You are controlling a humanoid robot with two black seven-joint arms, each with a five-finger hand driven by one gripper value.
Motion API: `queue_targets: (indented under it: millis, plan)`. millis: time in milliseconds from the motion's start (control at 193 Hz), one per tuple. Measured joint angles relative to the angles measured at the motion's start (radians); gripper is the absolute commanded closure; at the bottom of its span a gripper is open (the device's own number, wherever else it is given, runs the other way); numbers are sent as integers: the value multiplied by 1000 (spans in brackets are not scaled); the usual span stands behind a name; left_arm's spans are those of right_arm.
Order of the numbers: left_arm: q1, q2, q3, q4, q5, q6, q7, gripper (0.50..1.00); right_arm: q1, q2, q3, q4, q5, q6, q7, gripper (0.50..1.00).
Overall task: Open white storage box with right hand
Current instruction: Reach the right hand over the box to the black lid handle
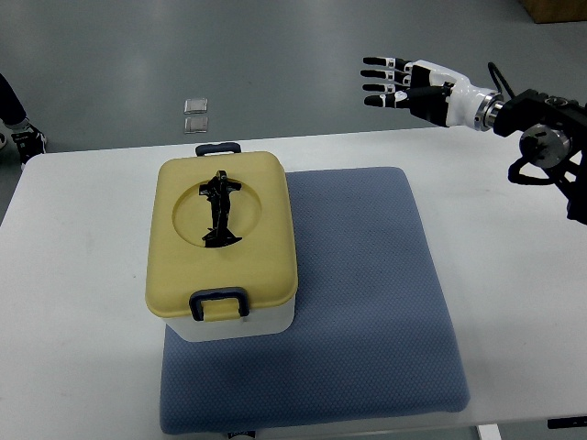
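Box: the white storage box (223, 246) is sitting closed, upright, slightly turned.
Lid: a pale yellow lid (220, 236) is covering it, with a black handle (218, 211) lying folded in a round recess.
Latches: a dark blue clasp (219, 303) is showing at the near side, another (217, 147) at the far side.
Place: it is resting on the left part of a blue mat (367, 302).

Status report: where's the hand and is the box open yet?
Right hand open, raised beyond table's far edge. Storage box shut, lid latched, on blue mat. Nothing in the way.
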Motion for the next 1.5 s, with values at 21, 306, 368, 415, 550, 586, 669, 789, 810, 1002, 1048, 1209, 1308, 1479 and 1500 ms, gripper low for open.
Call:
queue_targets:
  millis: [21, 306, 368, 415, 550, 586, 669, 789, 810, 1002, 1048, 1209, 1308, 1479, 1500]
  plan:
    - [0, 0, 0, 0, 0, 0, 0, 500, 7, -4, 0, 1, -13, 2, 7, 572]
    - [0, 0, 1, 0, 0, 0, 0, 500, 100, -70, 0, 117, -252, 18, 64, 574]
    - [0, 0, 1, 0, 0, 0, 0, 500, 109, -74, 1, 166, -318, 12, 82, 574]
    - [0, 0, 1, 0, 0, 0, 0, 500, 118, -79, 1, 201, -372, 7, 96, 574]
    - [0, 0, 1, 0, 0, 0, 0, 500, 156, -103, 2, 282, -496, 1, 127, 574]
    - [0, 0, 1, 0, 0, 0, 0, 500, 170, -107, 2, 305, -534, 2, 135, 574]
    - [0, 0, 1, 0, 0, 0, 0, 500, 198, -111, 2, 354, -629, 6, 155, 574]
    - [0, 0, 1, 0, 0, 0, 0, 500, 241, -115, -2, 438, -801, 11, 193, 574]
    - [0, 0, 1, 0, 0, 0, 0, 500, 247, -115, -3, 452, -831, 11, 199, 574]
    - [0, 0, 1, 0, 0, 0, 0, 500, 296, -88, -15, 536, -1046, 12, 232, 574]
    - [0, 0, 1, 0, 0, 0, 0, 500, 307, -64, -17, 540, -1071, 12, 235, 574]
    - [0, 0, 1, 0, 0, 0, 0, 500, 378, 44, -82, 544, -1149, 12, 240, 574]
    - [0, 0, 1, 0, 0, 0, 0, 500, 430, 80, -145, 544, -1173, 10, 243, 574]
    - [0, 0, 1, 0, 0, 0, 0, 500, 502, 141, -223, 543, -1192, 9, 243, 574]
    - [0, 0, 1, 0, 0, 0, 0, 500, 509, 146, -232, 543, -1200, 8, 243, 574]
